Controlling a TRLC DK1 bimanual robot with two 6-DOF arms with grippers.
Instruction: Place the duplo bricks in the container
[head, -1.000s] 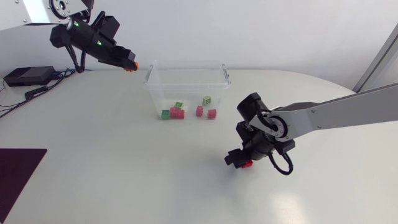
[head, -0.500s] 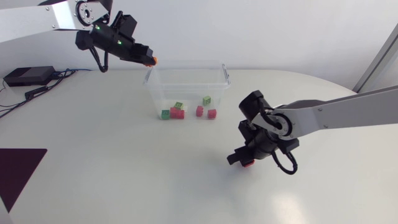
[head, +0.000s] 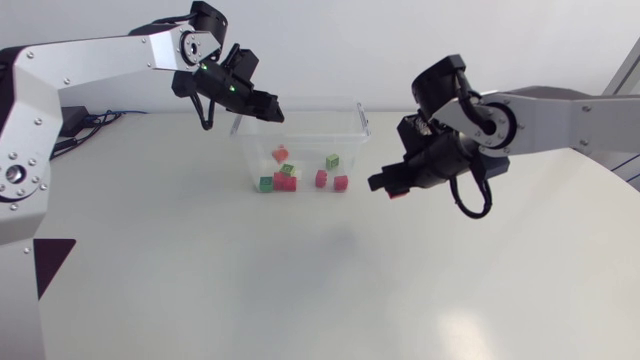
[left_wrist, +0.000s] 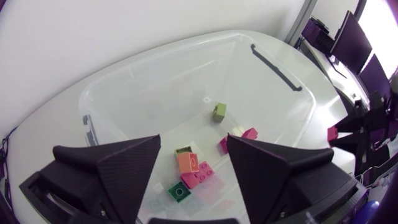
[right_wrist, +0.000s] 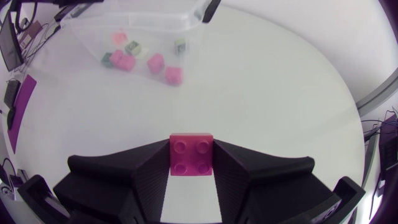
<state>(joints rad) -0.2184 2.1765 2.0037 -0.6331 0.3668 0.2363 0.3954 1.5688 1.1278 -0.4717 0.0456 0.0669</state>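
Fingers of the right hand (right_wrist: 191, 167) clamp a magenta brick (right_wrist: 191, 152) from both sides, holding it well off the counter (head: 200, 270) near the container (head: 352, 112), high enough, I judge, to clear the rim. Left hand (left_wrist: 193, 144) hangs above the container's opening with fingers apart and empty; an orange brick (left_wrist: 188, 163) lies beneath it among pink and green bricks (left_wrist: 205, 172).
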